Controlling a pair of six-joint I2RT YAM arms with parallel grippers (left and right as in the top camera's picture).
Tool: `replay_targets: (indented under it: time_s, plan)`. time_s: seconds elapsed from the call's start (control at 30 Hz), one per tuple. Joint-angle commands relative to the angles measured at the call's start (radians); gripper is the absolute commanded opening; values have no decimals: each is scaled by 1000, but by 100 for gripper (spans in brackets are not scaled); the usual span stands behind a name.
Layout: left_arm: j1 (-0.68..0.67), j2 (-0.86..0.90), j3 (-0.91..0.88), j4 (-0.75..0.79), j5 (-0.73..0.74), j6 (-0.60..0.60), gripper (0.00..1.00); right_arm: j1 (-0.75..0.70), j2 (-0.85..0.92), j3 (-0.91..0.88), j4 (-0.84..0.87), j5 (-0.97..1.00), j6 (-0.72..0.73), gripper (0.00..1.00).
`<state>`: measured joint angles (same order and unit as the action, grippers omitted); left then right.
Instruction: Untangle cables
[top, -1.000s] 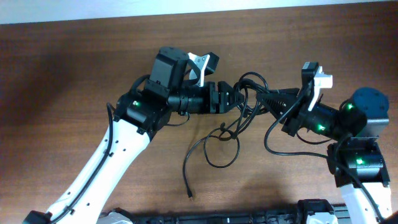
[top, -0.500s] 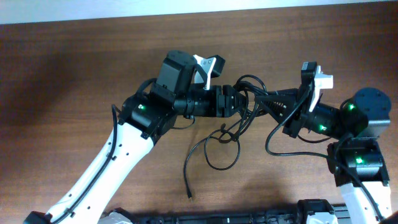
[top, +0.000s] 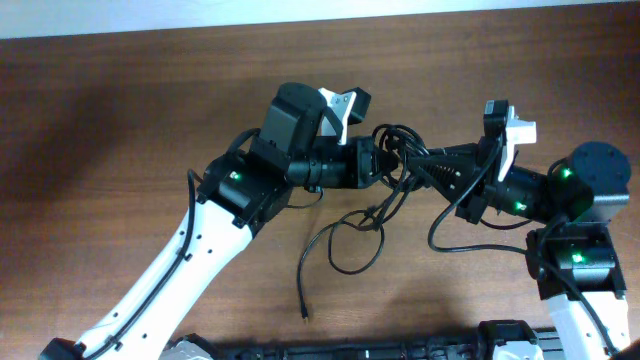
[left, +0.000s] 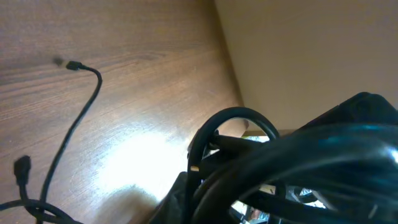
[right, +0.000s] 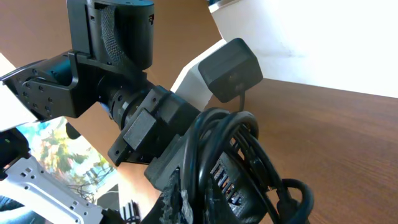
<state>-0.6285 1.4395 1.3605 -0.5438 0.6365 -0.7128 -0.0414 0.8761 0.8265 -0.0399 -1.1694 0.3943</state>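
The cables, thin black cords, bunch in a knot above the table between my two grippers. From the left, my left gripper is shut on the knot. My right gripper comes in from the right, also shut on it, tip to tip with the left one. Loose loops hang down toward the table and end in a plug. The left wrist view is filled by thick-looking cable loops. In the right wrist view, strands wrap over my right gripper, with the left gripper pressed against them.
The brown wooden table runs to a pale wall at the back. A free cable end with a small plug hangs over the wood in the left wrist view. A thicker black arm wire loops under the right arm.
My left gripper slid right into the cable knot and shut on it. The right gripper stayed shut in place. The hanging loops shifted slightly.
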Motion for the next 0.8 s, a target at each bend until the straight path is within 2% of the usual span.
replay_targets:
  time_s: [0.0, 0.13, 0.2, 0.4, 0.53, 0.67, 0.77]
  plan:
    - [3, -15, 14, -7, -7, 10, 0, -5, -8, 10, 11, 4, 6, 4]
    - [14, -15, 14, -17, -12, 26, 0, -5, -3, 10, 10, 23, 3, 4]
    - [23, -15, 14, -18, -17, 109, 0, -6, -3, 10, 7, 31, 2, 6]
    - [24, -15, 14, -31, -192, 358, 0, -6, 13, 10, -66, 84, -42, 34]
    - [22, -15, 14, -106, -415, 507, 0, -6, 18, 10, -173, 166, -111, 52]
    - [22, -15, 14, -147, -484, 646, 0, -6, 18, 10, -258, 223, -219, 59]
    - [17, -15, 14, -150, -484, 714, 0, -5, 18, 10, -350, 224, -369, 63]
